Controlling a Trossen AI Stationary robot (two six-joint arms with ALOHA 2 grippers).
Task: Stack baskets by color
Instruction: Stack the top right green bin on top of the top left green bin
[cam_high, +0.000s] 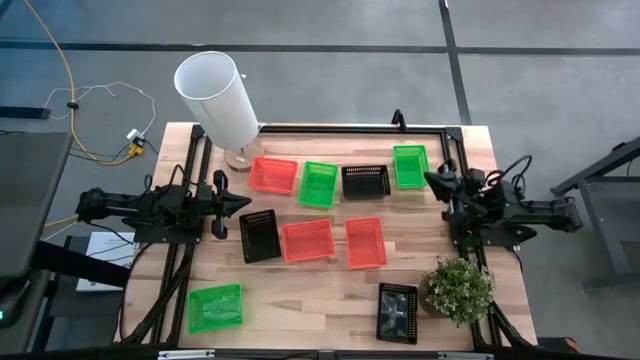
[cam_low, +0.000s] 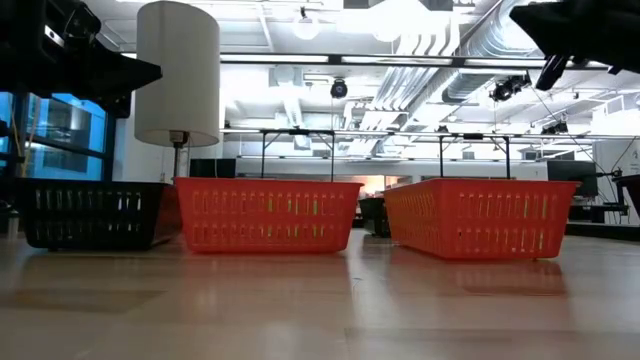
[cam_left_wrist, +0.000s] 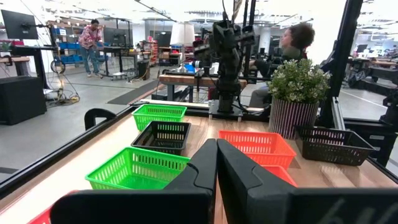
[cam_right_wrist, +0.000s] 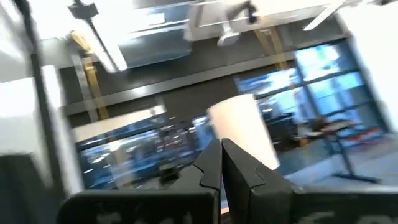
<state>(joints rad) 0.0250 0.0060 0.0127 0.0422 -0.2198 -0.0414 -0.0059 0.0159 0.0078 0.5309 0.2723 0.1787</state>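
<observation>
Starting with both pincers closed and empty: left pincer (cam_high: 243, 207) at the tabletop's left edge, right pincer (cam_high: 432, 180) at its right edge. Nine baskets lying unstacked; two red baskets (cam_high: 308, 240) (cam_high: 365, 242) side by side mid-tabletop. Best to open wide, grip one rim, nest squarely.

L arm lies low along table's left edge, reaching inward; left gripper (cam_high: 243, 205) has fingers (cam_left_wrist: 200, 163) pressed together, nothing btwn them. R arm sits at table's right edge, wrist tipped upward, pointing twd far left; right gripper (cam_high: 432, 179) likewise has its fingers (cam_right_wrist: 211, 165) pressed together, holding nothing. Both grippers well apart, on opposite sides.
</observation>
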